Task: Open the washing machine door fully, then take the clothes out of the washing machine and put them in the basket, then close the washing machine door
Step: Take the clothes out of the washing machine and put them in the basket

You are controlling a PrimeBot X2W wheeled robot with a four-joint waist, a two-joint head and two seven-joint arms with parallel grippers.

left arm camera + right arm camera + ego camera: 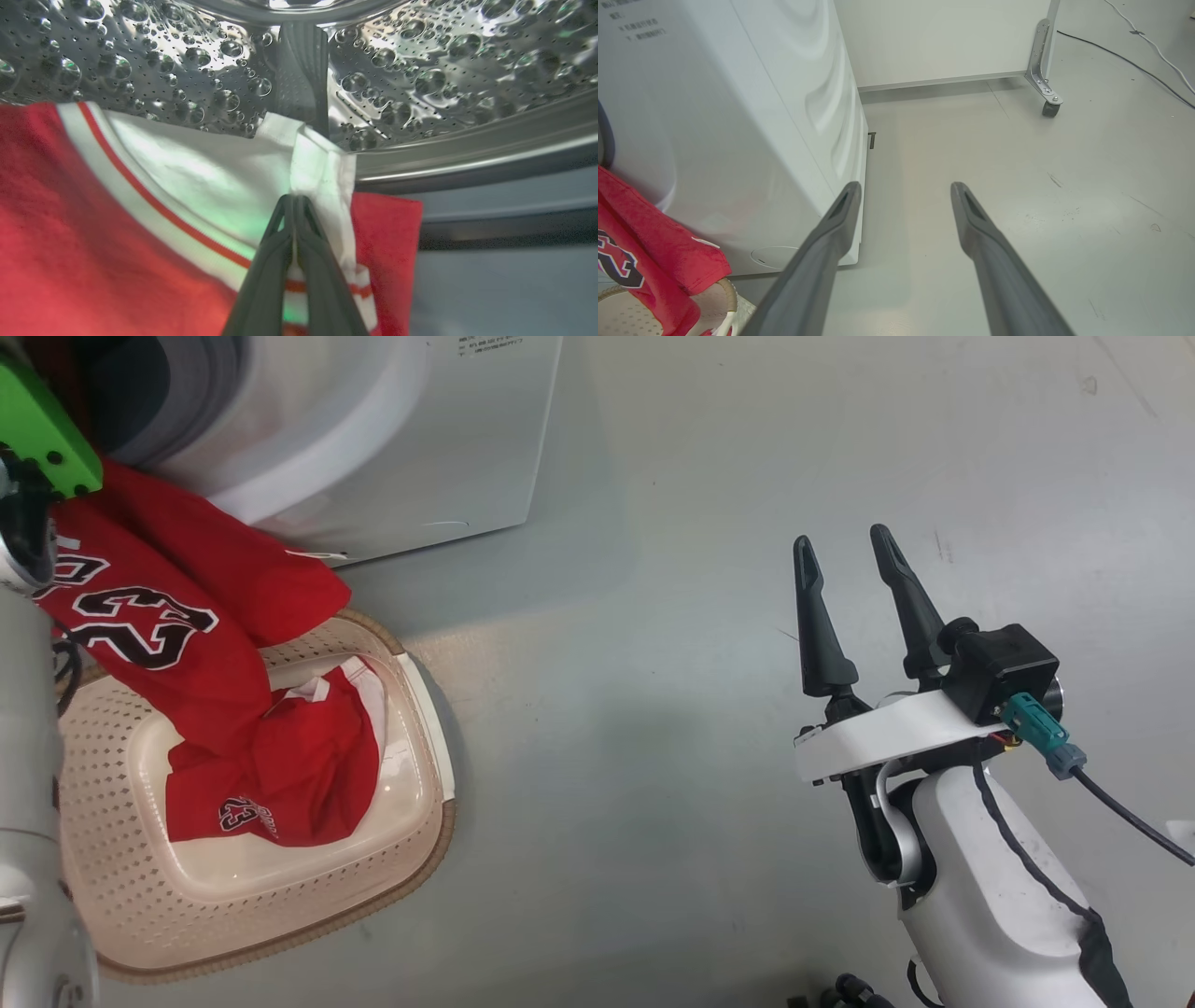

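Observation:
My left gripper (294,199) is shut on the white-trimmed edge of a red jersey (93,242), one of the clothes, at the mouth of the steel drum (420,60). That jersey (177,588), with a black "23", hangs out of the white washing machine (420,439) down into the cream basket (280,905). A second red jersey (289,775) lies crumpled inside the basket. My right gripper (845,546) is open over the bare floor to the right, holding nothing; its fingers (840,219) point past the machine's corner. The washing machine door is out of view.
The basket stands on the grey floor right in front of the machine. My pale left forearm (28,821) runs up the left edge. A white panel on a castor (1049,108) stands behind, and cables (1134,60) cross the far floor.

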